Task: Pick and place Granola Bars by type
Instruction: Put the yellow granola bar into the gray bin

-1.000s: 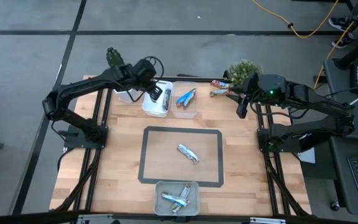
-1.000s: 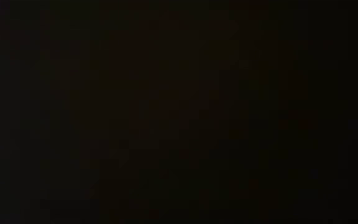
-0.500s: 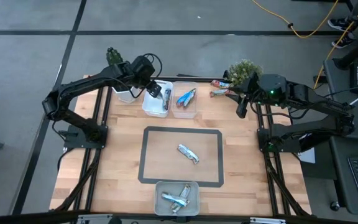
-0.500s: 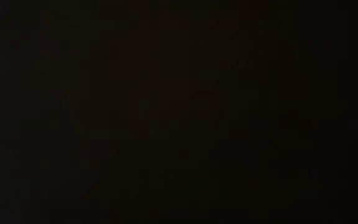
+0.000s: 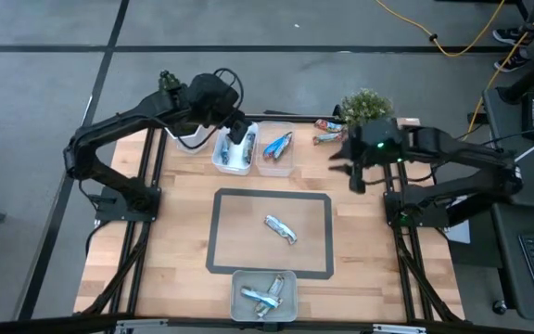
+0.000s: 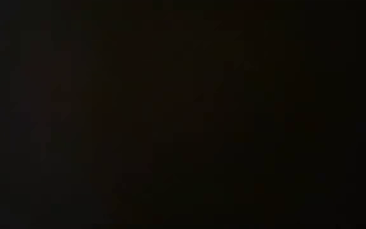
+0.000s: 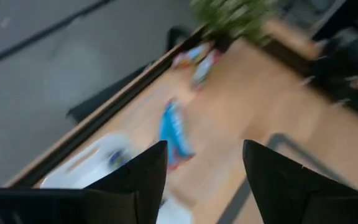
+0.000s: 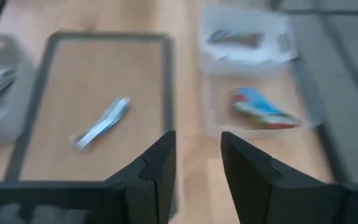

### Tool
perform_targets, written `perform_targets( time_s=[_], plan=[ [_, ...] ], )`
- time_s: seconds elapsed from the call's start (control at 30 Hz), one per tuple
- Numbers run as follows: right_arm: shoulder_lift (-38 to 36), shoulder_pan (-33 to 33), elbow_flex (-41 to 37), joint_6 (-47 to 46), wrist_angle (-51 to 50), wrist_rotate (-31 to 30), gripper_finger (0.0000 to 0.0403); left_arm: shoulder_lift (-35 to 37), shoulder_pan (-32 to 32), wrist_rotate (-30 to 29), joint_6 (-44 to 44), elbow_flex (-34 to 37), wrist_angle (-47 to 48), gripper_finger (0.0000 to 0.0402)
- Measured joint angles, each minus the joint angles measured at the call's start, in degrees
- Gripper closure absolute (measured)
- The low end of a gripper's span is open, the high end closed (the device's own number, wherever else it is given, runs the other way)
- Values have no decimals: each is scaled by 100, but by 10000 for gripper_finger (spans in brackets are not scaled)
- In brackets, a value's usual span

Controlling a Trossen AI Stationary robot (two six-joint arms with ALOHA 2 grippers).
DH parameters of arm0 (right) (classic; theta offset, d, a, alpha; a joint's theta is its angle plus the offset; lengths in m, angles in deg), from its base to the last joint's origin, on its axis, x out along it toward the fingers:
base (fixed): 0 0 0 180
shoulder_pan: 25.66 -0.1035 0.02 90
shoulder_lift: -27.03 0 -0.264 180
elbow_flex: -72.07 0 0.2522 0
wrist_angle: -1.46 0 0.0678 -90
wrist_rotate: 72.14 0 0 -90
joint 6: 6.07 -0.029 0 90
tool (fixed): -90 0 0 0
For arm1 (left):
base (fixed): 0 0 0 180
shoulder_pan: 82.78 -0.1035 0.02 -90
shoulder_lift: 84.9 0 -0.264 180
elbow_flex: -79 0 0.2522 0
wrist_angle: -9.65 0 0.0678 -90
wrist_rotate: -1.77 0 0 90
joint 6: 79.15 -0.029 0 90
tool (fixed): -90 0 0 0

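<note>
One silver granola bar (image 5: 281, 228) lies inside the grey taped rectangle (image 5: 273, 193), also seen as the silver bar (image 8: 101, 124). Blue bars (image 5: 277, 145) lie in a clear tray, and two bars lie in the white tray (image 5: 232, 153) beside it. Red-brown bars (image 5: 327, 131) lie at the far edge. My left gripper (image 7: 204, 168) stands open above the white tray with nothing between its fingers. My right gripper (image 8: 197, 165) is open and holds nothing, over the table right of the trays. The low view is black.
A near tray (image 5: 265, 295) with silver and blue bars stands at the table's front edge. A small plant (image 5: 363, 102) stands at the far right and another plant (image 5: 168, 83) at the far left. A white cup (image 5: 188, 141) stands left of the white tray.
My left gripper has drawn back a little toward the far edge above the white tray. My right gripper has swung away from the plant toward the table's left and near side, out over the wood.
</note>
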Motion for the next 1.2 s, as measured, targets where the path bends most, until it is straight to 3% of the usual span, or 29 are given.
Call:
perform_targets(
  time_s=[0.27, 0.47, 0.67, 0.8, 0.93, 1.2],
  plan=[
    [716, -671, 0, 2, 458, 226, 247, 5, 775, -726, -433, -897, 106, 203],
    [1165, -955, 4, -213, 937, 143, 213, 13, 1005, -957, -400, -968, 308, 203],
    [1739, -1232, 4, -489, 1006, 559, 146, 20, 1129, -953, -404, -968, 363, 204],
    [2252, -1489, 4, -527, 1126, 458, 99, 20, 1136, -955, -406, -968, 444, 204],
    [2852, -1570, 4, -1095, 1281, 210, 77, 20, 1136, -945, -414, -968, 619, 204],
    [3955, -1581, 4, -2741, 1879, 171, 75, 20, 1136, -889, -570, -968, 1026, 204]
  ],
)
